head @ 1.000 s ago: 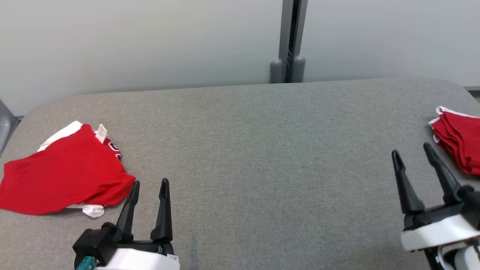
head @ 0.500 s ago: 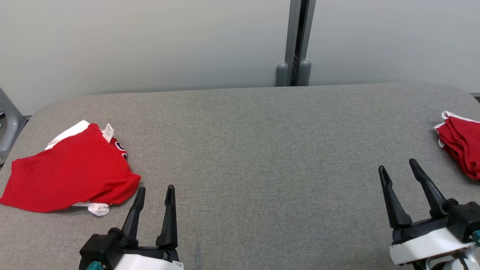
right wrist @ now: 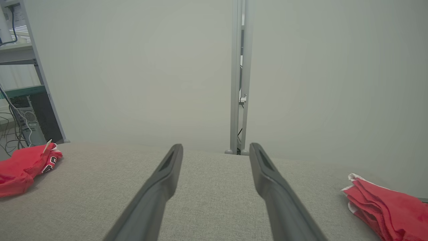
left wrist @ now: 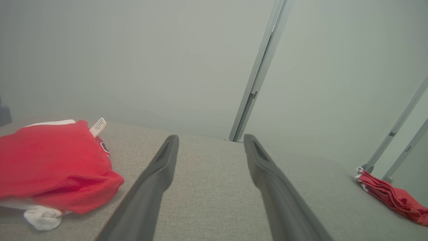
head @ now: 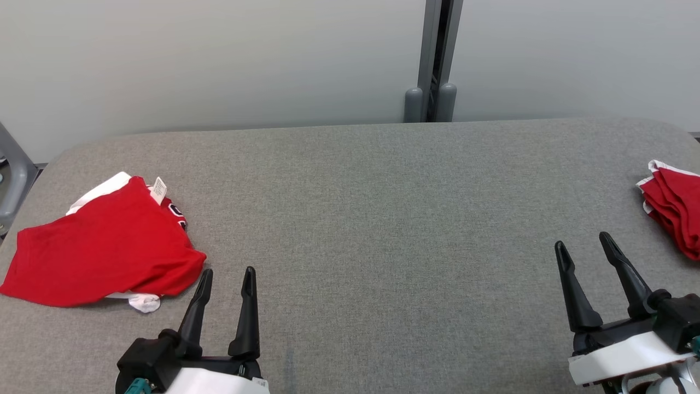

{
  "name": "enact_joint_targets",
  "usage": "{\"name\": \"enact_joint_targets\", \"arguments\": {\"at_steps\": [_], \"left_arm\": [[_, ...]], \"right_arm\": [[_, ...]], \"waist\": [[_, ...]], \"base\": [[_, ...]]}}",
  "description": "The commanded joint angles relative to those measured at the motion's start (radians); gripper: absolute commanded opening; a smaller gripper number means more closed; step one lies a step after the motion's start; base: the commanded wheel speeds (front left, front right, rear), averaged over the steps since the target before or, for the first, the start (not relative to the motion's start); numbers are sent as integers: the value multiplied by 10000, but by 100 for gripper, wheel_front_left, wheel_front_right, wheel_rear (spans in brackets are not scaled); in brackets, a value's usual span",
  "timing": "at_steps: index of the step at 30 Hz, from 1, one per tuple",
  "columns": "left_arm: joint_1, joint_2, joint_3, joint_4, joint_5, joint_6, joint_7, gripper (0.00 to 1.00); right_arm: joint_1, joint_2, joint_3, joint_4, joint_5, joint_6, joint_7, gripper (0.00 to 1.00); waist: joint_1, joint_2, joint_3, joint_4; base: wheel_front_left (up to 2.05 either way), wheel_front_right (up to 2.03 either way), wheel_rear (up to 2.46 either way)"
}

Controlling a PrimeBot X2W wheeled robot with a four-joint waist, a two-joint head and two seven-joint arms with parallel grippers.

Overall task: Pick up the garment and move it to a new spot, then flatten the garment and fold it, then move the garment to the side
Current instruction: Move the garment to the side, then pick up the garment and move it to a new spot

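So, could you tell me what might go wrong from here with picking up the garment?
The garment lies crumpled, layers overlapping, so the left gripper may pinch only one layer and lift it bunched. A red folded pile sits near the open right gripper, which might snag it.

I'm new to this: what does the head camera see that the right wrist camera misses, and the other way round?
Head camera's extras: the left pincer, open, near the crumpled red jersey shirt with white sleeves. Right wrist camera's extras: grey metal shelving with a dark boxy case and cables. Shared: that shirt, the open right pincer, the folded red cloth pile, the grey fabric tabletop, the grey upright post.
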Motion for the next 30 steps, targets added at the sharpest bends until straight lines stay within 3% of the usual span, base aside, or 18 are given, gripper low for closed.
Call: {"name": "enact_joint_targets", "arguments": {"at_steps": [1,30], "left_arm": [[-152,43,22,18,77,11,2,100],[-139,43,-59,47,-29,20,3,100]], "right_arm": [[36,-15,-46,13,66,-4,-4,100],[-3,-108,-3,104,177,-4,-4,100]], "waist": [[0,0,2,4],[0,0,-18,-30]], "base": [[0,0,0],[0,0,0]]}}
